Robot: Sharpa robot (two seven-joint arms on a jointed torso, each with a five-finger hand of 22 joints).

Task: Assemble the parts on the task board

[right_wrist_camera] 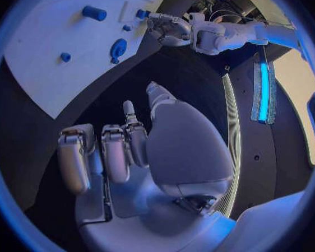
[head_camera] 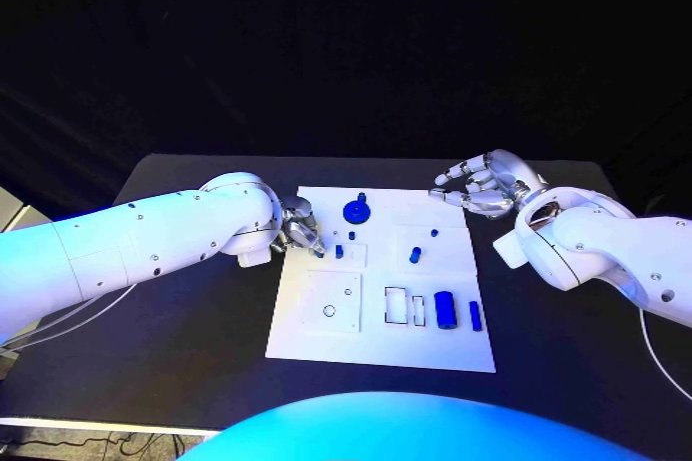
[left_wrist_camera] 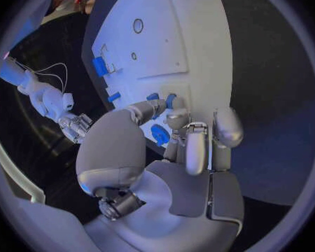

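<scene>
— Left hand (head_camera: 299, 231) is at the task board's (head_camera: 378, 346) left edge, fingertips touching a small blue peg (left_wrist_camera: 170, 101); grip unclear.
— Light, stiff, slippery; pinch its sides. Right hand (head_camera: 483, 186), fingers curled, holds nothing near the far right corner.

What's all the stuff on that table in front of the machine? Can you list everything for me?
Black table: one, black, under everything.
White flat task board: one, white, in the middle of the table, with rectangular cut-outs and small holes.
Round blue disc part: one, blue, near the board's far edge.
Small blue peg parts: several, blue, mid-board; one lies by the left hand's fingers.
Blue cylinder parts: two, blue, side by side at the board's right, the slimmer one outermost.
Left hand: silver, at the board's left edge; whether it holds a part is unclear.
Right hand: silver, fingers curled, empty, off the board's far right corner.
</scene>
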